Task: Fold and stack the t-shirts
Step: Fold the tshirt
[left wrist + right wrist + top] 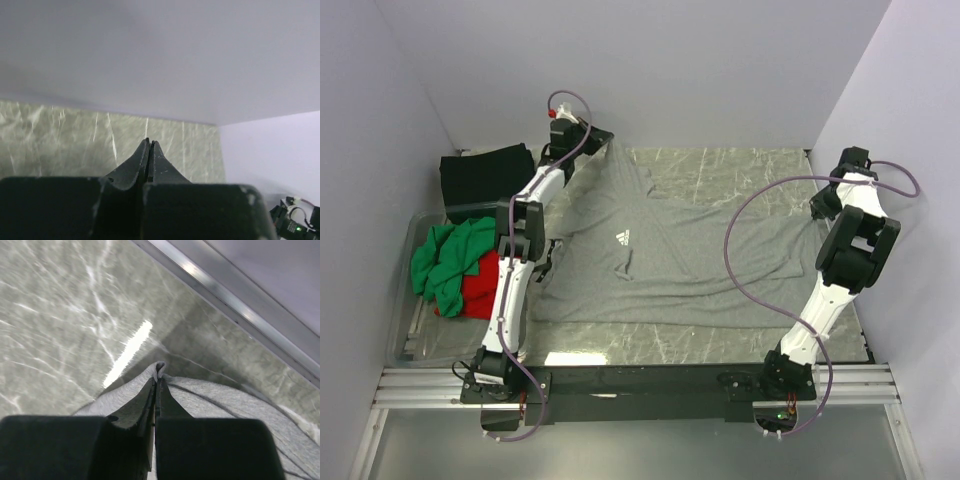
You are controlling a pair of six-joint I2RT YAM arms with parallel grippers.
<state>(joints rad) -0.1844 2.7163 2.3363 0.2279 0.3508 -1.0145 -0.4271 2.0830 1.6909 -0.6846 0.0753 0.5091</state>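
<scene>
Grey t-shirt (670,270) spread wide. Left gripper (607,141) — clamped tight on its far-left corner, corner lifted. Right gripper (158,375) — pinched closed on its right-edge fold. Black t-shirt (485,175), green t-shirt (448,258), red t-shirt (480,292) lie left of it.

Right wrist view: right gripper (156,382) body blocks most of the pinched grey t-shirt (220,402).
Top view: its fingertips hidden under the wrist. red t-shirt (480,292) mostly buried under green t-shirt (445,258), outline unreadable. Shirt's left side hidden behind left arm (512,285). chest logo (622,238) too small to read.
</scene>
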